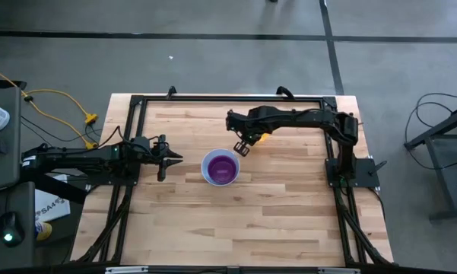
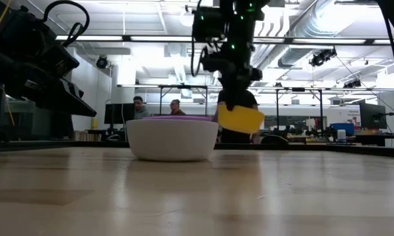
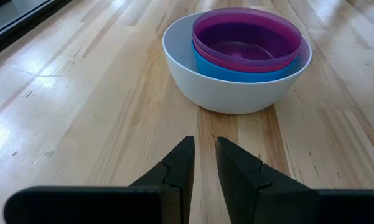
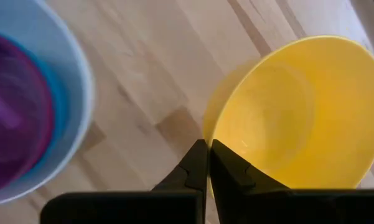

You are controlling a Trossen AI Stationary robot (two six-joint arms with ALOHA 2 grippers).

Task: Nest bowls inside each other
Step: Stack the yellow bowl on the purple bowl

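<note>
A white bowl stands on its base at the middle of the table. Nested in it are a blue bowl, a red bowl and a purple bowl. My right gripper hangs just to the far right of this stack, shut on a yellow bowl that is in the air. My left gripper stays low, left of the stack, pointing at it. A narrow gap separates its fingers, and nothing is between them. My right gripper pinches the yellow bowl's rim between its two fingers, one finger inside the bowl and one outside. The fingers come from above, pointing steeply down. The bowl hangs tilted below them, clear of the table and beside the white bowl's rim.
A black frame runs along the table's far, left and right sides. Bare wood lies between the stack and the near edge. In the room behind the table, people sit at desks.
</note>
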